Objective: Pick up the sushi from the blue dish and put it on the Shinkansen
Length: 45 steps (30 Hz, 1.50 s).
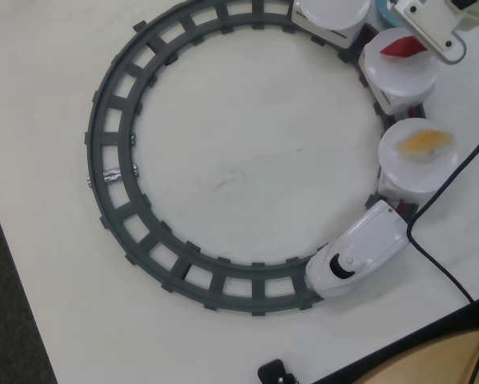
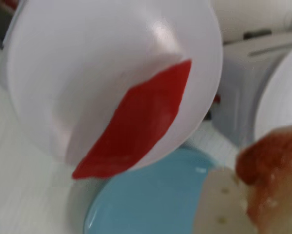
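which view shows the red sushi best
The wrist view: the red sushi shows large near the middle, lying on a white plate. The overhead view shows it small, partly hidden by the hand.

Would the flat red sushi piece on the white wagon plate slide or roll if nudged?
The flat red sushi piece looks thin, so rolling seems unlikely. The round white wagon plate looks glossy and rimless, so it may slide off. It probably weighs little.

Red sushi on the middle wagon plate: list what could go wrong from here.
1. The red sushi lies at the edge of its white plate in the overhead view, so it may slide off.
2. The gripper is close above it and could knock it.
3. The black cable runs beside the Shinkansen and might snag.
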Motion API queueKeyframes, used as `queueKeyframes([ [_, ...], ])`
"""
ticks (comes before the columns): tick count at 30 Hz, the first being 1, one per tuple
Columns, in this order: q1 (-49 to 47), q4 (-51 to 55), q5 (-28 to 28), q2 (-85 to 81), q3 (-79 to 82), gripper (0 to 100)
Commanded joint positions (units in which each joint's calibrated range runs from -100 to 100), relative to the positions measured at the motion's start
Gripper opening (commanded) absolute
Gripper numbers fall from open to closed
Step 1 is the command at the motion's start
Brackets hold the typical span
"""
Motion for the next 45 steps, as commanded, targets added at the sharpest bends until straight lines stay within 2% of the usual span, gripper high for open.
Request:
queueKeyframes([
  [1, -2.5, 0.7, -0.2, 0.0, -3.1, 2],
  [24, -3.1, -4.3, -0.3, 6.3, -4.0, 2],
  [33, 2.3, -8.1, -0.3, 8.8, -2.5, 2],
  [45, 1.1, -9.0, -0.2, 10.8, -2.8, 2],
])
